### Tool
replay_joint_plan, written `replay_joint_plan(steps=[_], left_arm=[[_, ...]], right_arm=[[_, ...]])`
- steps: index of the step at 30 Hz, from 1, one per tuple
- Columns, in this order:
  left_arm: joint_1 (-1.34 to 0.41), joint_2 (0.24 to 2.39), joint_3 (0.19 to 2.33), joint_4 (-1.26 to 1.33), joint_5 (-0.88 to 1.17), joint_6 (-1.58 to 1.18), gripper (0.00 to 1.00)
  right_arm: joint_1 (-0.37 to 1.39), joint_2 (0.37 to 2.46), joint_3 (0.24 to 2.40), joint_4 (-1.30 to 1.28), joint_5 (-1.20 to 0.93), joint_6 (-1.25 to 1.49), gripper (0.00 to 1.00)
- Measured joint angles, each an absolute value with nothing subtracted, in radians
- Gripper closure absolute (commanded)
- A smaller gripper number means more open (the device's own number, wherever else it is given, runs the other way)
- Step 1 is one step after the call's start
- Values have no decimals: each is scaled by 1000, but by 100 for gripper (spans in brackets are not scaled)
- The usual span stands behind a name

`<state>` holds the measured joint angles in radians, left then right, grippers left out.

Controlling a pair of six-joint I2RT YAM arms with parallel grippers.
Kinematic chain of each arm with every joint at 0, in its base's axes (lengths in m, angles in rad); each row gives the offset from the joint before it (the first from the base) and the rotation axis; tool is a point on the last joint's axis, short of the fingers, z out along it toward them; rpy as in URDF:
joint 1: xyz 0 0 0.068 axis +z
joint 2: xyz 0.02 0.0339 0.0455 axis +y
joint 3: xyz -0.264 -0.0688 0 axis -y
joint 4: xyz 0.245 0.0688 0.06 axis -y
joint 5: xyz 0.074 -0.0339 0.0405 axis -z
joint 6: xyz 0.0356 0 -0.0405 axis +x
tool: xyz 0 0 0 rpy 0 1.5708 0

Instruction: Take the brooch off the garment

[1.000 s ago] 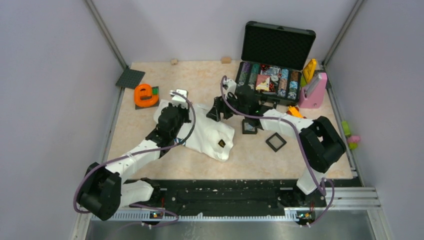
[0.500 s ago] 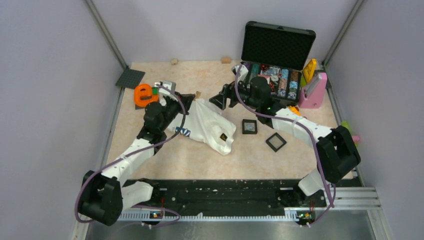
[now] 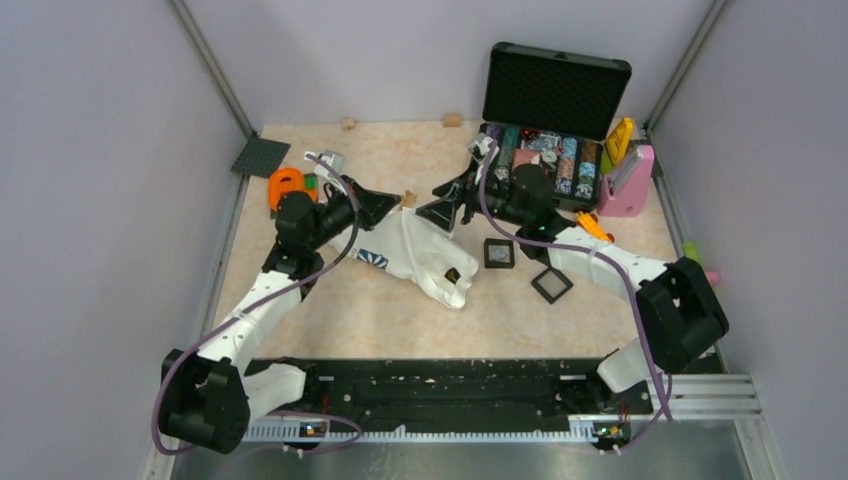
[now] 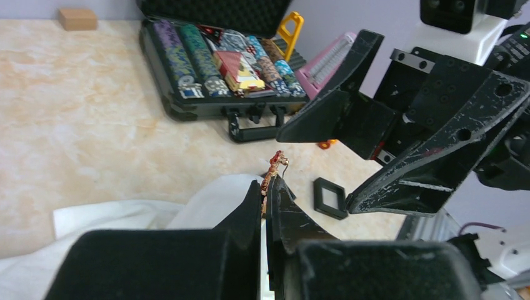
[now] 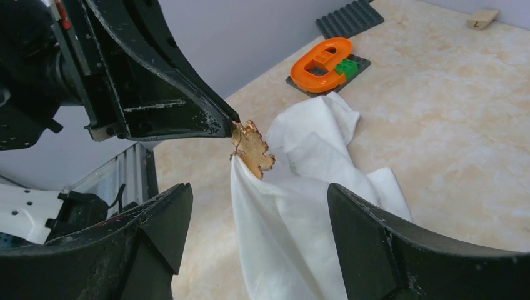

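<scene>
We see a beige marbled counter (image 3: 330, 300) spanning the workspace, with both arms reaching in from the near edge toward its middle. The left fingers (image 4: 247, 212) are clenched almost flat together, and what they pinch at their tips is the brooch. The right fingers (image 5: 156, 219) are spread wide, one on each side of that pinch, and we see them touching neither cloth nor pin. At the far right of the counter a black case (image 3: 555, 90) stands open, its lid upright and its tray packed with rows of coloured chips. The garment (image 3: 420, 250), a white shirt, lies rumpled between the two arms, its dark blue printed patch (image 3: 373, 259) near the left arm and its small black tag (image 3: 451, 276) toward the near end. One fold of it is drawn up off the counter into a peak, and the rest lies on the surface. At the far left an orange letter-shaped toy (image 3: 287, 185) sits on a dark plate beside a green brick. A black square frame (image 3: 498, 253) lies just right of the shirt, and a second frame (image 3: 551, 284) lies nearer us, apart from it. Smallest of all, the brooch (image 5: 252, 150), a lobed orange-brown flower, stands out past the left fingertips at the top of that peak, with the white cloth hanging straight down from it.
</scene>
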<state>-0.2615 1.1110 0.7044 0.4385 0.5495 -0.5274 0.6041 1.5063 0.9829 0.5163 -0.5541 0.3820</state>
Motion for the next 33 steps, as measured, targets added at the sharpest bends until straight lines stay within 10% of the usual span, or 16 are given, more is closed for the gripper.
replay_joint_plan(steps=[20, 33], left_arm=[[-262, 1111, 715, 422, 650, -645, 100], [-271, 1110, 974, -139, 414, -390, 100]], right_arm=[[604, 1509, 941, 720, -592, 511, 28], [605, 1519, 903, 709, -490, 491, 24]])
